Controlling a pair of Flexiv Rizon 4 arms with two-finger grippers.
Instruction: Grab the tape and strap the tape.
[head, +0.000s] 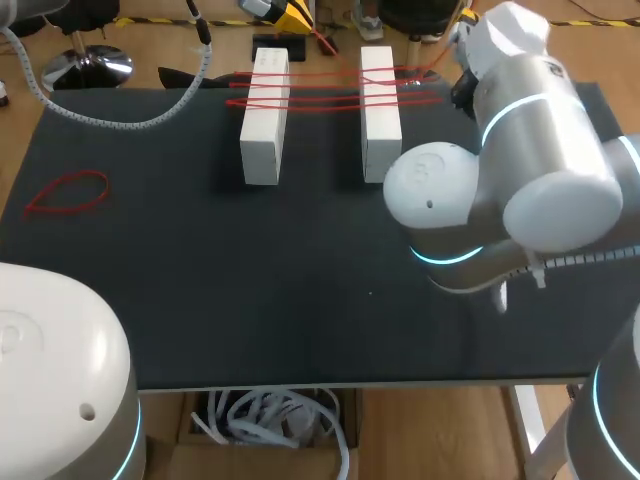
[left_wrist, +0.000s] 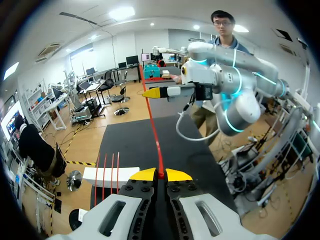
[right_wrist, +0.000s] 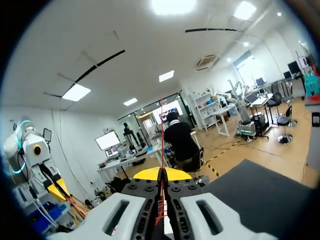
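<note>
The left pincer (left_wrist: 161, 175) is pinched narrow on the red tape (left_wrist: 156, 135), with both yellow tips touching it. The right pincer (right_wrist: 161, 174) is closed on the same strand. The tape hangs slack from the left pincer toward its 12 o'clock, dipping on its way to the right pincer, above the far part of the tabletop (head: 300, 290). In the head view the two white blocks (head: 265, 115) sit at the tabletop's 12 o'clock, with several strapped bands (head: 320, 95) already across them. A loose red loop (head: 65, 192) lies at 9 o'clock.

The step in hand looks to be stretching this strand and seating it over both blocks. To do it well, I judge both arms should pull with even tension and carry the tape level past each block's outer face. They should then lower together, so it lands beside the other bands rather than across them. Too much pull could slip the tape from a grip or drag a block.

No brand, label or writing can be read on the tape, blocks or tabletop.
</note>
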